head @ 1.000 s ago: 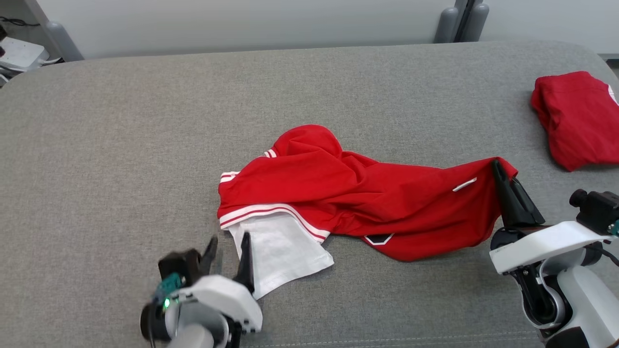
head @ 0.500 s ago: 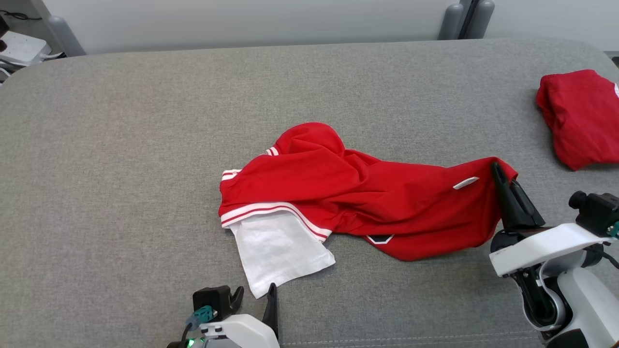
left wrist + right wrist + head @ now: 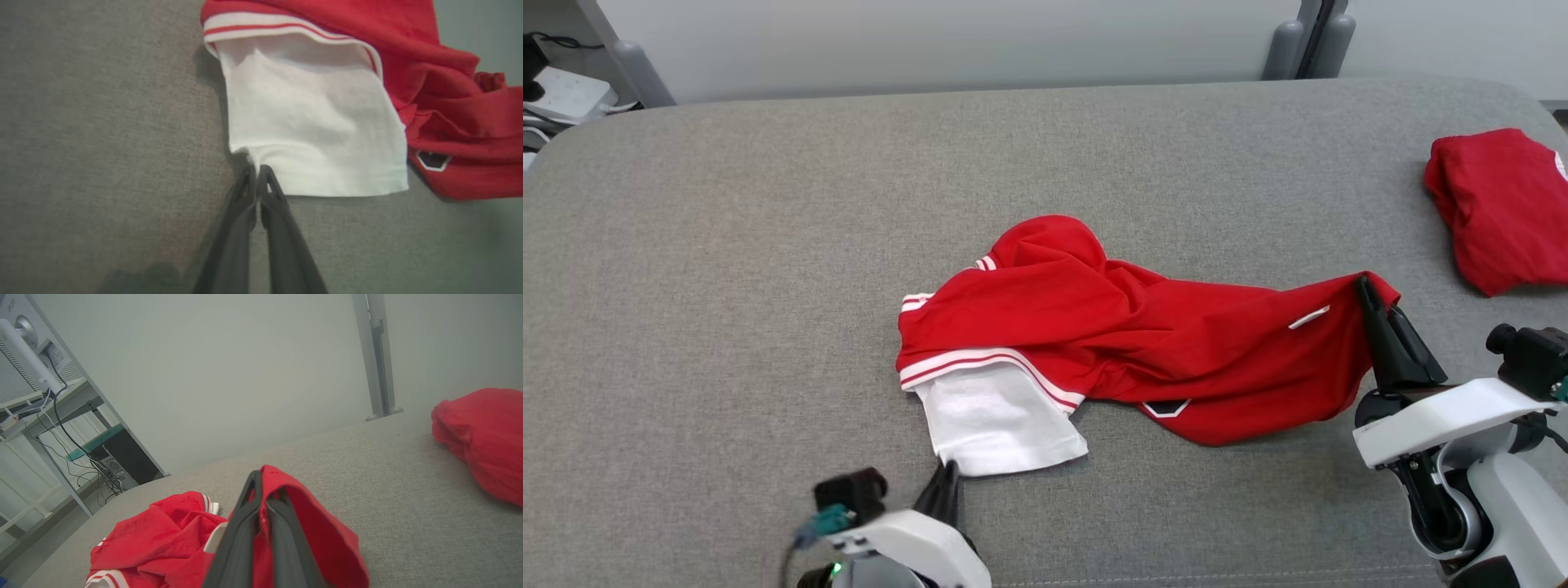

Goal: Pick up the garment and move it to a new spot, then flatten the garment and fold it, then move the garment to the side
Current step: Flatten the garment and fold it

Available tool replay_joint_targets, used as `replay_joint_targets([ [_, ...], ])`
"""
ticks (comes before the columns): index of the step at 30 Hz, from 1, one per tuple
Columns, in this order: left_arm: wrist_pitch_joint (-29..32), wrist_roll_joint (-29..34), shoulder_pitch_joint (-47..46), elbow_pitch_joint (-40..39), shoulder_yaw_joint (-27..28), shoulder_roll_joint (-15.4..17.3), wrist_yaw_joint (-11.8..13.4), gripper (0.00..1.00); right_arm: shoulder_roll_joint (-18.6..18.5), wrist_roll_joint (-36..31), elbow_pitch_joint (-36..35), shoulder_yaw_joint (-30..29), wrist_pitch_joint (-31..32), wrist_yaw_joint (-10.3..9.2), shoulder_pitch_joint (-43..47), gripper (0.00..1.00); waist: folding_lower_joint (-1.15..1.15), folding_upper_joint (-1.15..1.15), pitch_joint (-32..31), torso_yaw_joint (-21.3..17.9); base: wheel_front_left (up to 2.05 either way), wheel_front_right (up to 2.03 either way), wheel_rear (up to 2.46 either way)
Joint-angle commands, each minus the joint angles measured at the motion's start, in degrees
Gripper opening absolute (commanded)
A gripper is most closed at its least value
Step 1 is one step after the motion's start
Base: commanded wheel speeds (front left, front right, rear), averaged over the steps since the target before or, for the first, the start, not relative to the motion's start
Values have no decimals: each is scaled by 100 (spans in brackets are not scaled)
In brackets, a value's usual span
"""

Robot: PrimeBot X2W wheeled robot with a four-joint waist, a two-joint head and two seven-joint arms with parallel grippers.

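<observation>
A crumpled red garment (image 3: pixel 1127 335) with white striped trim and a white sleeve (image 3: pixel 996 420) lies mid-surface. My left gripper (image 3: pixel 946 478) is shut on the sleeve's near corner; the left wrist view shows its fingertips (image 3: pixel 256 171) pinching the white hem (image 3: pixel 327 179). My right gripper (image 3: pixel 1372 290) is shut on the garment's right corner, holding it slightly raised. In the right wrist view the red cloth (image 3: pixel 310 522) drapes over the closed fingers (image 3: pixel 257 498).
A second red garment (image 3: pixel 1503 208), folded, sits at the far right of the grey padded surface (image 3: pixel 768 269). A grey post (image 3: pixel 1303 41) stands behind the far edge. Desk legs and cables (image 3: pixel 73 437) stand off to the left.
My left gripper drew back from beside the sleeve, then came forward and shut on its near corner. The right gripper kept its hold. The camera shifted slightly.
</observation>
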Motion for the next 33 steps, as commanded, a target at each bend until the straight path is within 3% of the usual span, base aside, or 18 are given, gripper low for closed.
replay_joint_targets([
  [1,-81,-201,-143,-243,287,18,-109,0,-89,-66,-134,59,-33,8,6,0,0,0,-42,15,0,0,0],
  [2,-112,-716,-86,-605,565,18,-368,0,-105,-91,-167,54,-33,8,14,0,0,0,-123,24,0,0,0],
  [6,-24,-1762,-125,-1614,1249,28,-870,0,-243,-191,-241,66,-33,8,-50,0,0,0,-329,38,0,0,0],
  [9,122,-2357,-357,-2383,1820,165,-1037,0,-468,-303,-230,210,-33,8,-220,0,0,0,-522,32,0,0,0],
  [16,474,-3066,-1237,-3597,2697,476,-718,0,-1028,114,-185,437,-31,8,-850,0,0,0,-903,-105,0,0,0],
  [21,856,-3316,-1629,-4163,2847,660,-396,0,-1403,1129,-379,745,542,8,-1167,0,0,0,-1037,-260,0,0,0],
  [25,1036,-3219,-1652,-4174,2769,819,-206,0,-1719,1910,-561,1039,1089,8,-1146,0,0,0,-1046,-330,0,0,0],
  [33,1008,-3297,-1622,-4180,2801,766,-292,0,-2094,2521,-835,1098,867,8,-1132,0,0,0,-1071,-389,0,0,0],
])
